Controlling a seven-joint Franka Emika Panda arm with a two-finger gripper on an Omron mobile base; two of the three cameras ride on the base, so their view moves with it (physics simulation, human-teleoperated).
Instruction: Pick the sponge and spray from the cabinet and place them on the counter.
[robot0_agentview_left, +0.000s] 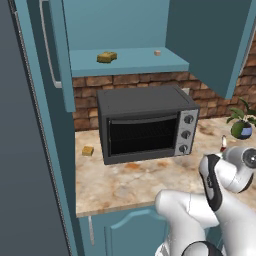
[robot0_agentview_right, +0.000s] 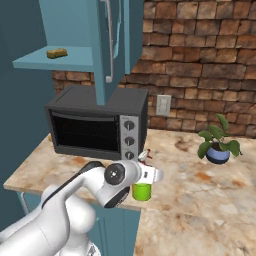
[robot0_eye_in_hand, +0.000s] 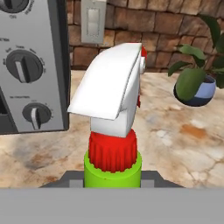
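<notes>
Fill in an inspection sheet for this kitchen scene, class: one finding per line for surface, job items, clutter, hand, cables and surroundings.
Surface: beige marbled stone counter, orange-brown blotches.
Job items: green spray bottle with white-and-red top in the hand, low over the counter beside the oven; whether it rests there cannot be told. Mustard-yellow flat sponge on the shelf of the open teal wall cabinet.
Clutter: small orange-tan block left of the oven; tiny tan cube on the shelf.
Hand: hand shut on the bottle.
Cables: nothing seen.
Surroundings: dark grey toaster oven with three knobs, potted green plant in a blue pot, brick wall, white wall plate.
</notes>
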